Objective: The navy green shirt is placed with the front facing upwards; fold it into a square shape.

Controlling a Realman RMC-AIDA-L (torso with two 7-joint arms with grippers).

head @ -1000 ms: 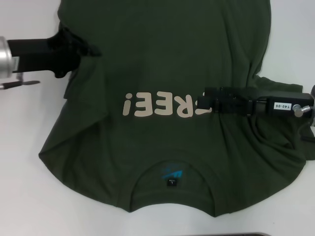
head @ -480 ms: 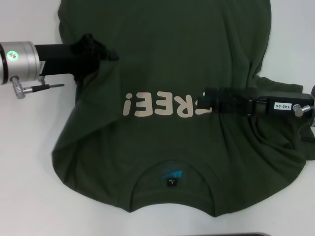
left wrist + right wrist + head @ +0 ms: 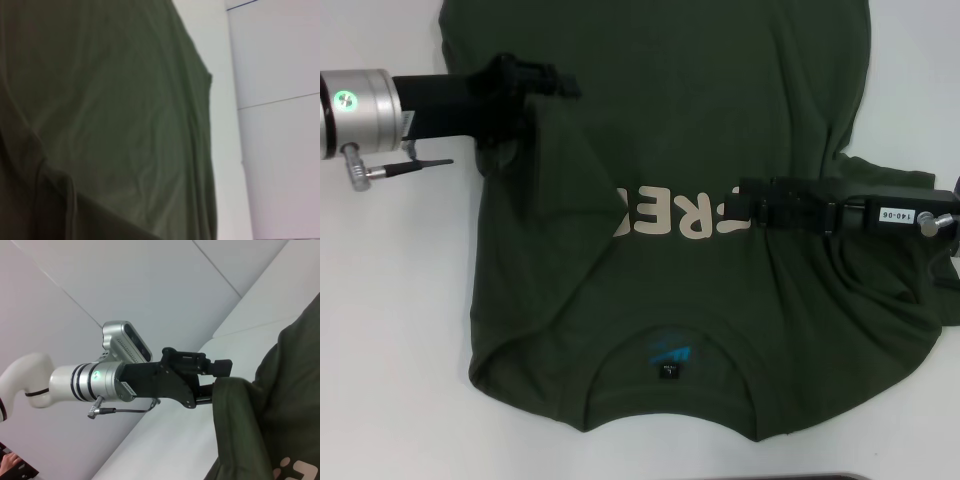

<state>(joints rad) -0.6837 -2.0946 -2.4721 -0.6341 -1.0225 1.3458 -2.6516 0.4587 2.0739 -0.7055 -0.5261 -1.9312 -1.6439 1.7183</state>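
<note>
The navy green shirt point(image 3: 720, 100) lies spread on the white table point(image 3: 390, 320), collar toward me, with its black neck tag point(image 3: 668, 371) and teal print point(image 3: 669, 352) showing. My left gripper point(image 3: 556, 84) is opening to let go of the shirt's left side, which is lifted and folded inward over the chest, covering the left end of the cream lettering point(image 3: 670, 215). The right wrist view shows that left gripper point(image 3: 216, 384) with its fingers parted at the fabric point(image 3: 240, 430). My right gripper point(image 3: 736, 204) hovers well above the lettering's right end. Green cloth point(image 3: 110, 100) and bare white surface fill the left wrist view.
Bare white table surrounds the shirt at left point(image 3: 390, 400) and at the upper right point(image 3: 915, 90). The shirt's right sleeve point(image 3: 880, 180) lies bunched under my right arm. A dark edge point(image 3: 820, 477) shows at the near table border.
My left gripper has travelled right and slightly up, dragging the shirt's left side inward. The fold now hides the lettering's left letters. The right arm has stayed still.
</note>
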